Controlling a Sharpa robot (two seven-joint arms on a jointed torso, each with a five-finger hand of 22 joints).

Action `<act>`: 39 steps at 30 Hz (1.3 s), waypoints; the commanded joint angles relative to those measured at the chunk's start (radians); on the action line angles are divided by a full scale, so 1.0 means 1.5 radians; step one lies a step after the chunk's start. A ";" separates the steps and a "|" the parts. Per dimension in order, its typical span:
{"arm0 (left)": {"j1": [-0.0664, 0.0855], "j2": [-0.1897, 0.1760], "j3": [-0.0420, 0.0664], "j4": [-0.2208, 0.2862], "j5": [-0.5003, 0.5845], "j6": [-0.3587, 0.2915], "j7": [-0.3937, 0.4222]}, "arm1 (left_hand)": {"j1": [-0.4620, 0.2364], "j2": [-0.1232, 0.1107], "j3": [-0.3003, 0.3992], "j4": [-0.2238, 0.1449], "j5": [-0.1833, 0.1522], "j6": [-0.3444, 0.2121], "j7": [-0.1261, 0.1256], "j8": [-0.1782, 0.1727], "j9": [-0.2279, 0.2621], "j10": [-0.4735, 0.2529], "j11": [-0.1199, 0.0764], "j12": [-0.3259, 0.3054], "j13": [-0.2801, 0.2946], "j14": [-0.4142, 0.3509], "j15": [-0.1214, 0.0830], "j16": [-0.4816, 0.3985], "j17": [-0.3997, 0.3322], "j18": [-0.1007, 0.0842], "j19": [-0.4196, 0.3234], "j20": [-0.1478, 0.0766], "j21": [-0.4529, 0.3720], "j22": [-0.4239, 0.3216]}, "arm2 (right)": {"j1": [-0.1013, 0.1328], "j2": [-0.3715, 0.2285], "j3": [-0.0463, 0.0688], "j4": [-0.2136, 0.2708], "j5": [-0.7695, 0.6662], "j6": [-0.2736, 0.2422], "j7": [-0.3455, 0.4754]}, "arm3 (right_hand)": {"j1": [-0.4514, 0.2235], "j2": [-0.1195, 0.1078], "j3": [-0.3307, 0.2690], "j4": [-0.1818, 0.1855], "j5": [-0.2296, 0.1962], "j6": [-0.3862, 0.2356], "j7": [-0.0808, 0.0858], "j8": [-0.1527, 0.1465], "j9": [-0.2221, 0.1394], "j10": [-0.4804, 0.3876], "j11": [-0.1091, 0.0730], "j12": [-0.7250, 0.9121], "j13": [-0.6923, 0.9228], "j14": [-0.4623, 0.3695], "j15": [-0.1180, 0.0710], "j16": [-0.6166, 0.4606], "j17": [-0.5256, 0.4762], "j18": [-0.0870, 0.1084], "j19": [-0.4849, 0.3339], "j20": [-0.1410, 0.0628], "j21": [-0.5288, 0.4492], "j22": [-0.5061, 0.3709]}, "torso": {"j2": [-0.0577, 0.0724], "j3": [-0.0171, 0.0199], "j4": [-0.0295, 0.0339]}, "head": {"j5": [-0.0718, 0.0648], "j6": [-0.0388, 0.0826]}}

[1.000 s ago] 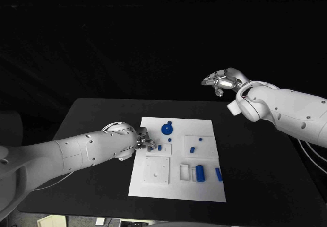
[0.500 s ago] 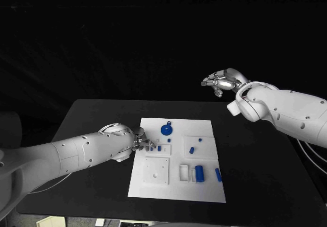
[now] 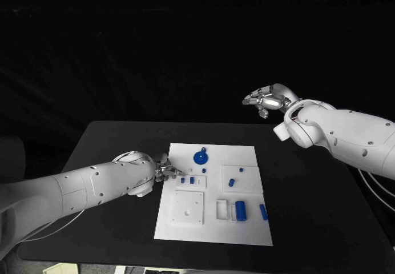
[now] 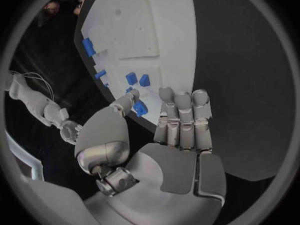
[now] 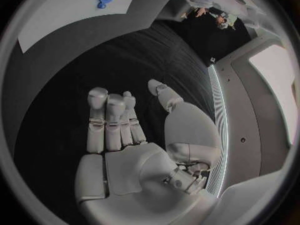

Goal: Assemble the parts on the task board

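The left hand [image 3: 165,171] lay at the left edge of the task board [image 3: 247,234], a little left of the head frame's centre. In the left wrist view its thumb tip [image 4: 125,104] stood just clear of a small blue part [image 4: 140,108]; the other fingers [image 4: 182,117] stood straight and together beside it, apart from the part. That part sat toward the board's far edge, just off the fingertips, and two more small blue pieces [image 4: 137,79] stood a little farther onto the board.

Outward from there, in the head view, a round blue part [image 3: 201,156] lay in the upper middle of the board, and a long blue block [image 3: 240,209] stood lower right of centre, its long axis running up and down the frame.

The right hand [image 3: 265,101] hung in the upper right of the frame, well apart from the board and above the table's [image 3: 313,205] far side. Its fingers [image 5: 107,120] were loosely extended and held nothing.

The left hand was plainly the nearer one; the next move probably turns on the small part near its thumb.
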 commanded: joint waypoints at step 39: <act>0.029 0.082 -0.001 -0.045 -0.339 -0.051 0.304 | 0.311 0.057 0.000 -0.188 -0.016 -0.019 0.024 -0.026 -0.142 -0.058 0.074 -0.478 -0.371 0.011 0.068 -0.146 -0.093 -0.005 -0.004 -0.005 -0.118 -0.013 | -0.007 0.009 0.000 -0.015 -0.002 0.015 0.004 | -0.003 0.001 0.002 -0.002 0.004 0.001 0.007 -0.004 -0.001 -0.004 -0.001 0.003 -0.002 0.001 0.002 -0.001 -0.001 0.046 0.000 -0.004 -0.004 0.006 | 0.001 0.0007 -0.0023 | -0.012 0.015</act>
